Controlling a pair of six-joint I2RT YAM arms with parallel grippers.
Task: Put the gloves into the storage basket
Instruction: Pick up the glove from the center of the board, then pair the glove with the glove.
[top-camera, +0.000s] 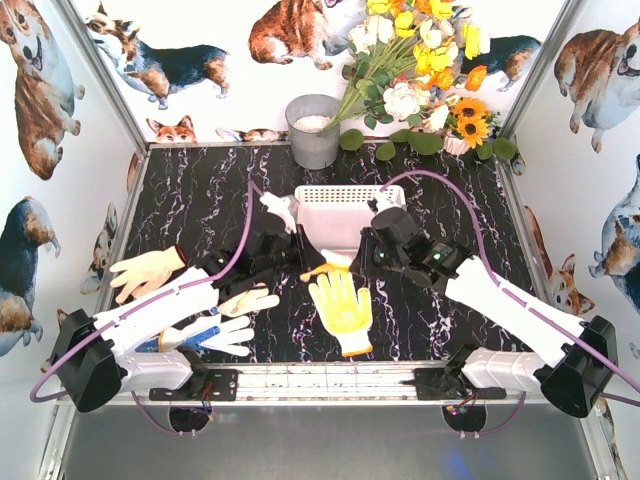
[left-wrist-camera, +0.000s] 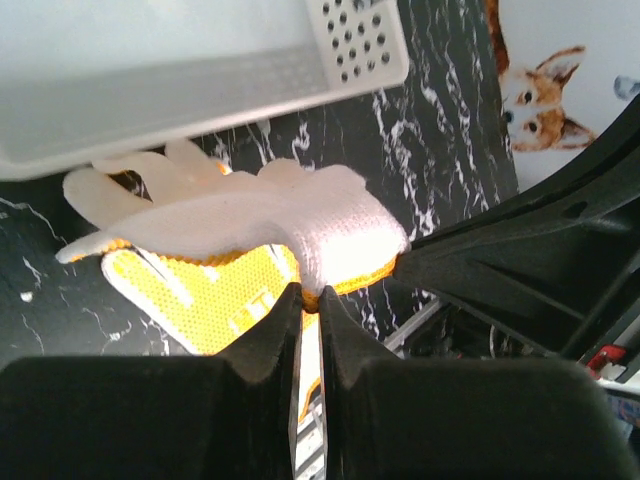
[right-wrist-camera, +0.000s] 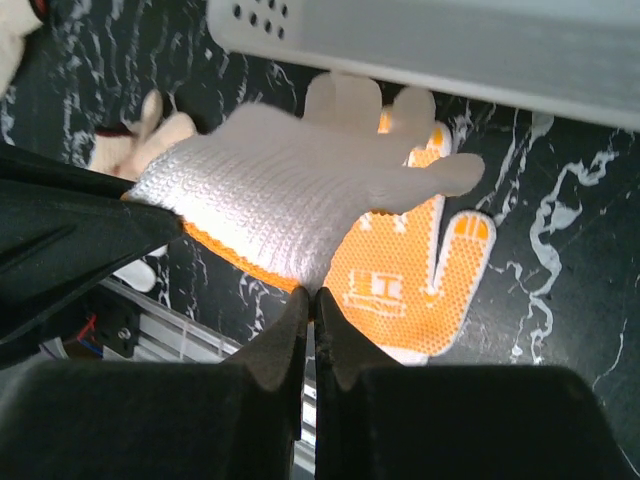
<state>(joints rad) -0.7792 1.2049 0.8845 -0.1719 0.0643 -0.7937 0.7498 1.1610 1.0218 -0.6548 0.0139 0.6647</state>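
Far left on the black marbled table (top-camera: 200, 200): a cream glove (top-camera: 148, 272) lying flat, well apart from the storage basket (top-camera: 340, 192). Nearer the front edge, a blue-dotted glove (top-camera: 205, 335) and, close by, a small pale glove (top-camera: 250, 300). None of the three in the basket yet.

Next, the left gripper (left-wrist-camera: 308, 297): jaws pressed together on the orange cuff edge of the held glove (left-wrist-camera: 250, 215), nothing between them but fabric. Held glove clear of the table, cuff toward the arms, fingers reaching toward the basket's near wall and ending just short of it. Probably gripped at the cuff from two sides so as to carry it level and tip it fingers-first over the rim.

Beneath it, flat on the table, a yellow-dotted glove (top-camera: 342, 312), fingers toward the basket, by the look of it waiting for a later pass. Blocky mark printed among the palm dots, too blurred to read. No other lettering or brand to be made out anywhere.

Then the right gripper (right-wrist-camera: 312, 300), likewise closed tight, pinching the same cuff edge from the other side, facing the left one across the glove.

Behind, centre: the basket, white and lattice-sided, no glove seen in the part of its interior that shows. Further back, a grey bucket (top-camera: 313, 130). At right, a spray of flowers (top-camera: 420, 70). Corgi-print walls (top-camera: 40, 100) all round.
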